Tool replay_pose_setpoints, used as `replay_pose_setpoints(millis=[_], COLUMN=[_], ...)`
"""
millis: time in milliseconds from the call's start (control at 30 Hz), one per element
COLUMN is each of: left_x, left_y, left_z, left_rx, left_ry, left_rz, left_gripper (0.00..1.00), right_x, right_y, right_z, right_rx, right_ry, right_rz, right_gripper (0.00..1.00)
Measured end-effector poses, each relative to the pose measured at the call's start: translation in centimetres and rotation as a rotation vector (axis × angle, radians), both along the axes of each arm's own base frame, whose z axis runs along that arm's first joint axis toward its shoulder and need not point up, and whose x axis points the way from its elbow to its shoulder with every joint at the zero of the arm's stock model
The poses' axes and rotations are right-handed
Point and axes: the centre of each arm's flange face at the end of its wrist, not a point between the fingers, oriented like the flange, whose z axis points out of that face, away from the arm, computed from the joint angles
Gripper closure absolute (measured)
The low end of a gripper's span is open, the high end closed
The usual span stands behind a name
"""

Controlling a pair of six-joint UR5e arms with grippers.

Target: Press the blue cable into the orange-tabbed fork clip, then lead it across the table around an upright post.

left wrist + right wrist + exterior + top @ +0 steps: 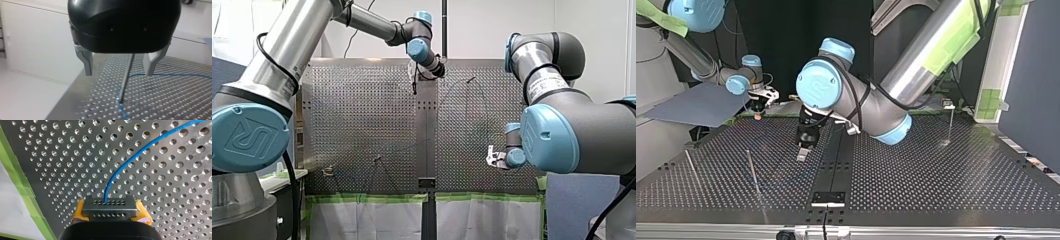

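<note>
Step in hand, as I judge it: the routing stage, leading the cable around the post.

- My left gripper (119,68) is spread, and its metal fingers (87,63) hold nothing. They are off to one side of the upright post (125,80), clear of it.
- The blue cable (175,74) lies on the perforated surface (180,100). It bends around the foot of the post and appears to touch it there. One run leads away past the far finger, the other comes toward the wrist camera.
- My right gripper (110,207) is pressed together on the cable near the surface's taped edge. The cable leaves between the yellow pads (143,213) and curves off across the holes.
- A small fitting (329,171) at the front view's lower left may be the fork clip — too small to confirm, so I cannot tell whether the cable is seated in it.

Next move, as judged: move the left gripper on away from the post without catching the cable. Then draw with the right gripper so the bend sits snug against the post — too hard a pull could drag the cable over the top of the post.
</note>
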Motion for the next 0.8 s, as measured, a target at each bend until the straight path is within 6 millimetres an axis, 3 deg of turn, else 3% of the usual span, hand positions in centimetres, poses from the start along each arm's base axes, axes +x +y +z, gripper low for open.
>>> replay_pose_setpoints(millis=[467,800], left_x=[-2.1,-4.7], left_y=[3.8,6.7], left_z=[3.1,5.3], left_rx=[-0.041,-0.118], left_ry=[-0.117,-0.195], left_rz=[0.105,0.186], left_gripper=[0.0,0.0], right_x=[0.3,0.4], right_y=[-0.1,-0.1], right_z=[0.2,0.2], right_rx=[-0.003,-0.003], right_ry=[0.0,-0.001], right_rz=[0.006,0.007], right_gripper=[1.0,1.0])
